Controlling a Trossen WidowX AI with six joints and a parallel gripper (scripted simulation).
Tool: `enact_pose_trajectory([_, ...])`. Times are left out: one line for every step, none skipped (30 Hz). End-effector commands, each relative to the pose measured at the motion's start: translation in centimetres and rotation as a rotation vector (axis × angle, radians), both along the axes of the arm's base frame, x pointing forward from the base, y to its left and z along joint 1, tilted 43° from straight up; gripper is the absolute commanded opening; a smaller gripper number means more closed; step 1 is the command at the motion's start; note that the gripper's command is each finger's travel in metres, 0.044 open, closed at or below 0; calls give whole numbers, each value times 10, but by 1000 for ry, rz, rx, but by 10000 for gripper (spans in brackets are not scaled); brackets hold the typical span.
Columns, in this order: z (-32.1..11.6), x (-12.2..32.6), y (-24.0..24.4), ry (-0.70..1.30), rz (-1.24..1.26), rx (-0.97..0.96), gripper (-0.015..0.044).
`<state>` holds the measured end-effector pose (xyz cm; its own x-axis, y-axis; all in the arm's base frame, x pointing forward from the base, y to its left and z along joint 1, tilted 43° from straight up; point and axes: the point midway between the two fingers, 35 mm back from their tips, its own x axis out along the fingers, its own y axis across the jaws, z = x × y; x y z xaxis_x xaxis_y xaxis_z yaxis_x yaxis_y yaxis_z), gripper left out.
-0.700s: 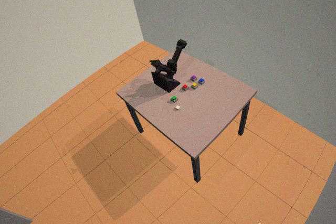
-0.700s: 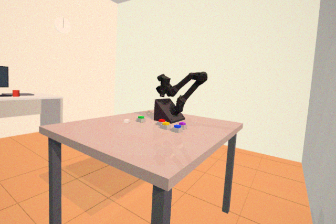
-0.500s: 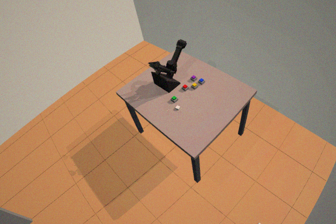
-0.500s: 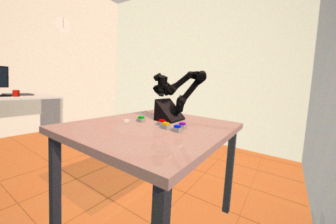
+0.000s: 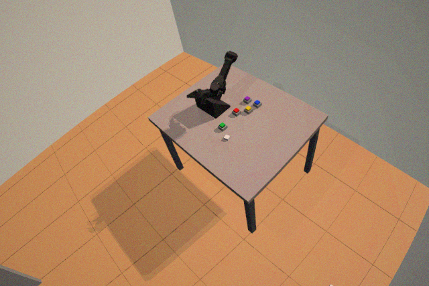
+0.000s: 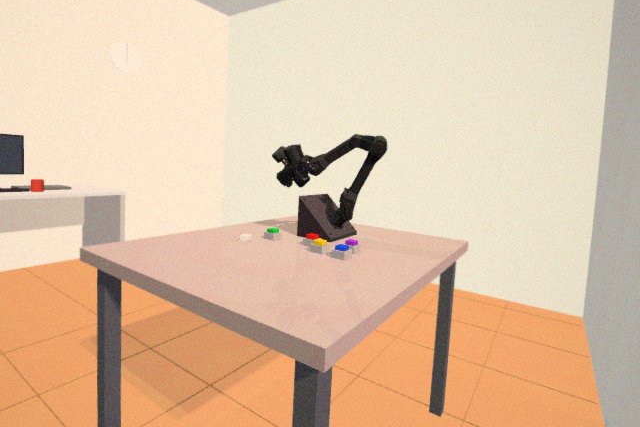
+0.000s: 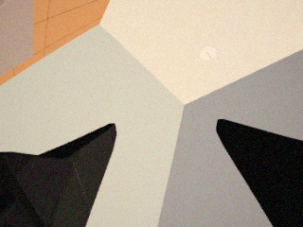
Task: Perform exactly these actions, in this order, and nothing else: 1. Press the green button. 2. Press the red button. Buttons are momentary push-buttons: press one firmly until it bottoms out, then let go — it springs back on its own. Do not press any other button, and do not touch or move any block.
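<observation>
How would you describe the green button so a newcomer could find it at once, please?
On the pale square table, find the black arm base. The green-capped push-button sits alone before it, beside a small white block, apart from the four clustered buttons.

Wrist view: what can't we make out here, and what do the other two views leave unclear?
- Wrist view: aimed at walls and ceiling; no button and only a bit of table in frame. The open end effector fingers show.
- Top view: end effector is a dark shape merging with the base; its opening is unreadable.
- Exterior view: green button and white block are too small to judge button travel.
</observation>
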<state>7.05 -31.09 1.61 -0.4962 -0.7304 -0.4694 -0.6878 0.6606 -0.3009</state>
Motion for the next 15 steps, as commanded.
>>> enact_pose_trajectory([-60, 57, 15, -267, 20, 413, 400])
enact_pose_trajectory([-64, 62, 19, -291, 9, 456, 400])
enact_pose_trajectory([-68, 67, 24, -315, -4, 498, 400])
enact_pose_trajectory([-71, 71, 28, -337, -19, 540, 400])
enact_pose_trajectory([-74, 76, 33, -360, -36, 582, 400])
enact_pose_trajectory([-77, 80, 38, -381, -56, 624, 400])
enact_pose_trajectory([-78, 84, 43, -401, -77, 665, 400])
enact_pose_trajectory([-80, 88, 48, -421, -100, 705, 400])
enact_pose_trajectory([-81, 92, 54, -439, -124, 745, 400])
enact_pose_trajectory([-82, 95, 59, -456, -150, 783, 400])
enact_pose_trajectory([-82, 99, 64, -472, -176, 820, 400])
enact_pose_trajectory([-82, 102, 70, -487, -204, 856, 400])
enact_pose_trajectory([-81, 105, 75, -501, -232, 891, 400])
enact_pose_trajectory([-81, 109, 80, -514, -262, 924, 400])
enact_pose_trajectory([-80, 112, 85, -526, -291, 956, 400])
